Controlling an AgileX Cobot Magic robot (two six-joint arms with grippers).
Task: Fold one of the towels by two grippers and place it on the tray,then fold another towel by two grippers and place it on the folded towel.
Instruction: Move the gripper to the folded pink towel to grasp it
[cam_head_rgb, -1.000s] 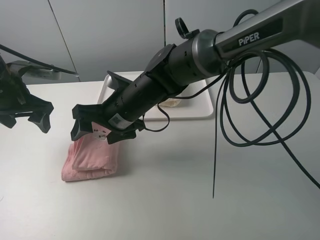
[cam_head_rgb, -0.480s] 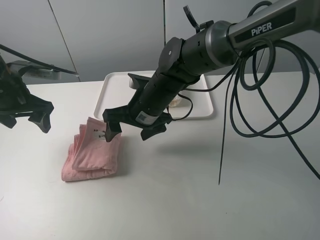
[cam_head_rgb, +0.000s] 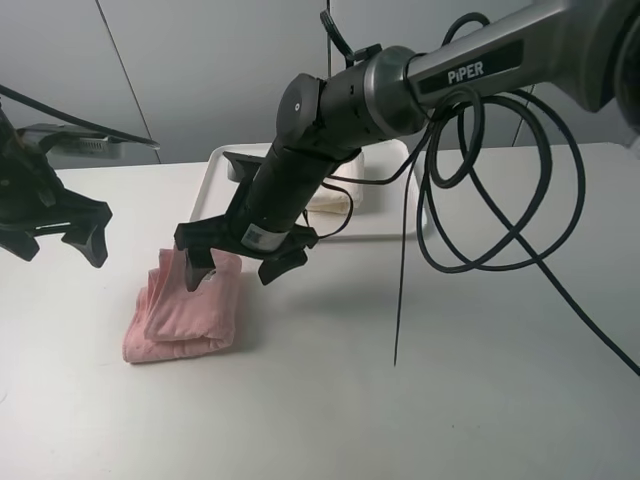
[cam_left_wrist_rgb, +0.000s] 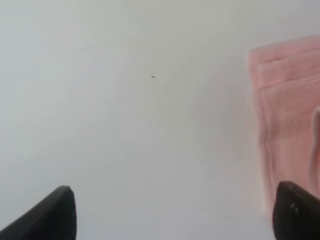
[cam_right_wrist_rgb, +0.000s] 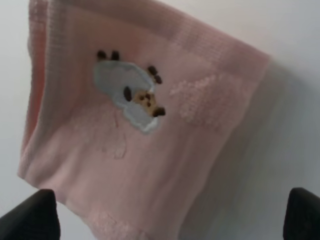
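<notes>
The right gripper hangs with jaws apart over the far end of the pink towel, its arm slanting down from the upper right. The left gripper, jaws also apart, hovers at the left edge. The white table stands before grey wall panels. The folded pink towel lies left of centre, its small animal motif facing up; the cream towel rests on the tray behind.

The one word I can read is "PiPER", in white capitals with a small i, printed along the grey upper link of the right arm, toward the upper right of the high view. Lower on that same arm, near its wrist, sits a small white sticker with dark marks too small to make out. The pink towel carries a little animal motif, no lettering.
</notes>
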